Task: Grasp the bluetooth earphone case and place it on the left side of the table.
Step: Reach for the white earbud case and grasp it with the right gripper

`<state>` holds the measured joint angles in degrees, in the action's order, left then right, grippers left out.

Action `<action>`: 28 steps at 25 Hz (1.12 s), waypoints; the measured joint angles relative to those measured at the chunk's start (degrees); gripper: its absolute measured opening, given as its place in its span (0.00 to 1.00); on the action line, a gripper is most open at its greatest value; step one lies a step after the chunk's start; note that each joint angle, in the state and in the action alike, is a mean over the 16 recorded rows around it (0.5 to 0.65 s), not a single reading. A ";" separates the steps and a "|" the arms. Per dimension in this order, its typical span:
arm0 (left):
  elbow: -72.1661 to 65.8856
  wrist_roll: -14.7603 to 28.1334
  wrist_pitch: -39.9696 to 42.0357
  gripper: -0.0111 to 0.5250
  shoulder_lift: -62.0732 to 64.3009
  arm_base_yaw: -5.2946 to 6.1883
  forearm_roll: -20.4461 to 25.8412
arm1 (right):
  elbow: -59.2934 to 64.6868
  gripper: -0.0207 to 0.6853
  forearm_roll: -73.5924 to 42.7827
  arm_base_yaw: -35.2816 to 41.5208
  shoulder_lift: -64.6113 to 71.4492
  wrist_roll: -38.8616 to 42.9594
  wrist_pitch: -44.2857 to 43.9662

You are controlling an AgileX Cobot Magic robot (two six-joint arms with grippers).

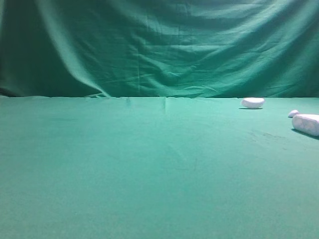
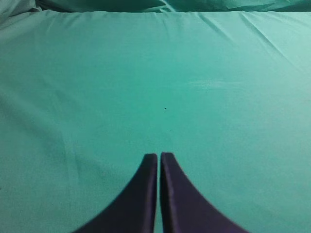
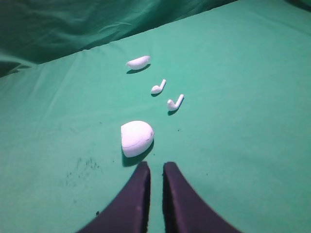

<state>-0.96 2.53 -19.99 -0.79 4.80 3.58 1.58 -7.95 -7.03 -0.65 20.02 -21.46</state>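
The bluetooth earphone case (image 1: 306, 124) is the largest white piece, lying on the green table (image 1: 149, 169) at the far right edge. In the right wrist view the case (image 3: 137, 137) lies end-on just ahead and slightly left of my right gripper (image 3: 156, 165), not touching it. The jaws stand almost together with a narrow gap and hold nothing. My left gripper (image 2: 159, 155) is shut and empty over bare green cloth (image 2: 160, 87). Neither gripper shows in the high view.
A smaller white oval piece (image 1: 252, 102) lies further back on the right, also in the right wrist view (image 3: 138, 61). A tiny white piece (image 1: 293, 113) sits beside the case. Two white earbuds (image 3: 158, 88) (image 3: 175, 102) lie beyond the case. A green curtain (image 1: 159, 45) hangs behind.
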 joint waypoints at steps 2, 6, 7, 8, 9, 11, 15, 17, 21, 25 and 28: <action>0.00 0.00 0.00 0.02 0.00 0.00 0.00 | 0.00 0.12 0.00 0.00 0.00 0.00 0.00; 0.00 0.00 0.00 0.02 0.00 0.00 0.00 | 0.00 0.12 0.00 0.00 0.00 0.00 0.00; 0.00 0.00 0.00 0.02 0.00 0.00 0.00 | 0.00 0.12 0.00 0.00 0.00 0.00 0.00; 0.00 0.00 0.00 0.02 0.00 0.00 0.00 | 0.00 0.12 0.00 0.00 0.00 0.00 0.00; 0.00 0.00 0.00 0.02 0.00 0.00 0.00 | 0.00 0.12 0.00 0.00 0.00 0.00 0.00; 0.00 0.00 0.00 0.02 0.00 0.00 0.00 | 0.00 0.12 0.00 0.00 0.00 0.00 0.00; 0.00 0.00 0.00 0.02 0.00 0.00 0.00 | 0.00 0.12 -0.05 0.00 0.00 0.00 0.02; 0.00 0.00 0.00 0.02 0.00 0.00 0.00 | 0.00 0.12 -0.18 0.00 0.00 0.03 0.25; 0.00 0.00 0.00 0.02 0.00 0.00 0.00 | 0.00 0.12 -0.30 0.00 0.00 0.14 3.40; 0.00 0.00 0.00 0.02 0.00 0.00 0.00 | -0.10 0.12 -0.51 0.00 0.00 0.21 10.04; 0.00 0.00 0.00 0.02 0.00 0.00 0.00 | -1.10 0.12 -0.68 0.00 0.34 0.26 13.86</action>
<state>-0.96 2.53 -19.99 -0.79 4.80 3.58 0.48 -8.63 -7.03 -0.31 20.28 -7.60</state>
